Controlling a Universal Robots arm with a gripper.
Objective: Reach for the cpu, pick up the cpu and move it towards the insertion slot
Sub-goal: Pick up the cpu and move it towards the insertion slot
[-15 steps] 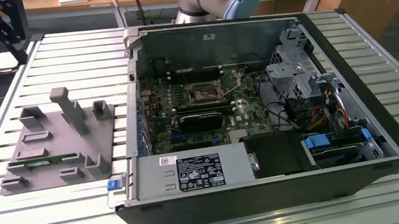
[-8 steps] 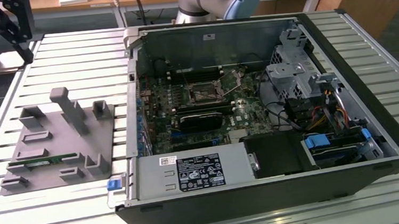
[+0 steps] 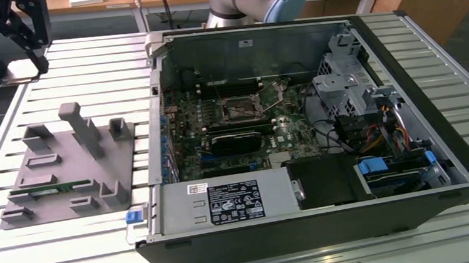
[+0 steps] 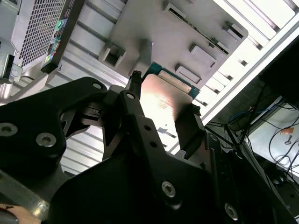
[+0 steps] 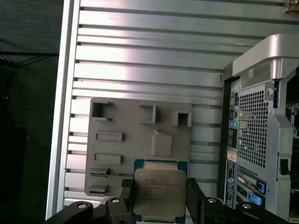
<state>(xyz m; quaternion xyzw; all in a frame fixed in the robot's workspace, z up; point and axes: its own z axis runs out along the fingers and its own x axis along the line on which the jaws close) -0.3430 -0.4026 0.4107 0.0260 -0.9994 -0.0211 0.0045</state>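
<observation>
gripper [image 4: 164, 93]: clamped on the cpu [image 5: 159, 192], fingers [image 5: 194, 196] on two opposite edges;
cpu: held aloft, off the grey fixture plate [image 5: 121, 154];
insertion slot [image 3: 240, 109]: inside open pc case [image 3: 437, 100], well apart from fixture plate

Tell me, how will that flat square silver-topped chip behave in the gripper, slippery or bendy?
The flat square silver-topped chip looks rigid, so it probably won't flex. Its shiny metal top suggests slick edges; held edgewise by the gripper, it might twist.
</observation>
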